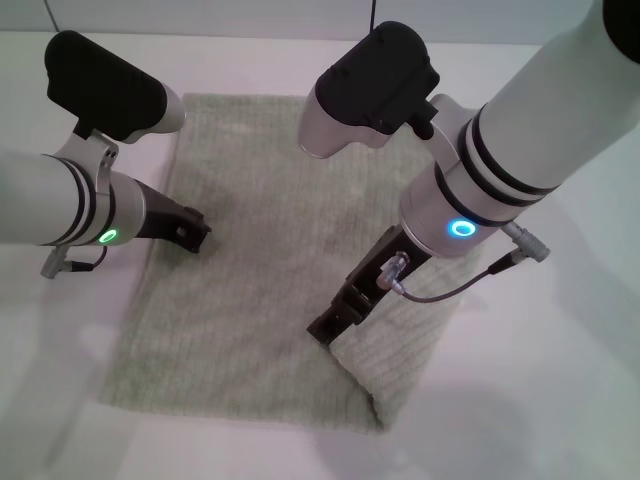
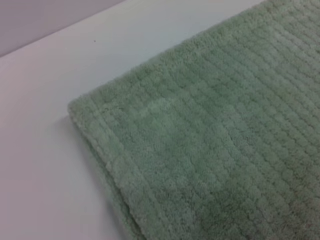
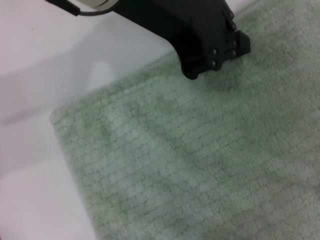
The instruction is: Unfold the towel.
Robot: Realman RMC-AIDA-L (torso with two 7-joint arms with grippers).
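Right pincer [image 1: 335, 322]: just above the towel [image 1: 260, 290], near its front right part as the head view has it. The dark tips are close to a raised fold of cloth there; a flap rises just beside the pincer on its outer side and runs on to the towel's front right corner. I cannot tell how far the tips are closed, nor whether it has the fold pinched. A grey cable [image 1: 450, 290] loops from the wrist just behind it.

Left pincer [image 1: 192, 232]: low over the towel's left edge, opposite the right one, with most of the towel's width between them. Dark tip touching or just above the cloth; which, I cannot tell, nor whether it is open. The right wrist view shows this same pincer [image 3: 212, 52] farther off, its end on the towel near the border.

Towel: pale grey-green, ribbed, fuzzy. It lies mostly flat on the white surface [image 1: 560, 400], spreading away from both pincers. The left wrist view shows one corner [image 2: 82, 107] lying flat, hem visible, white surface beside it.
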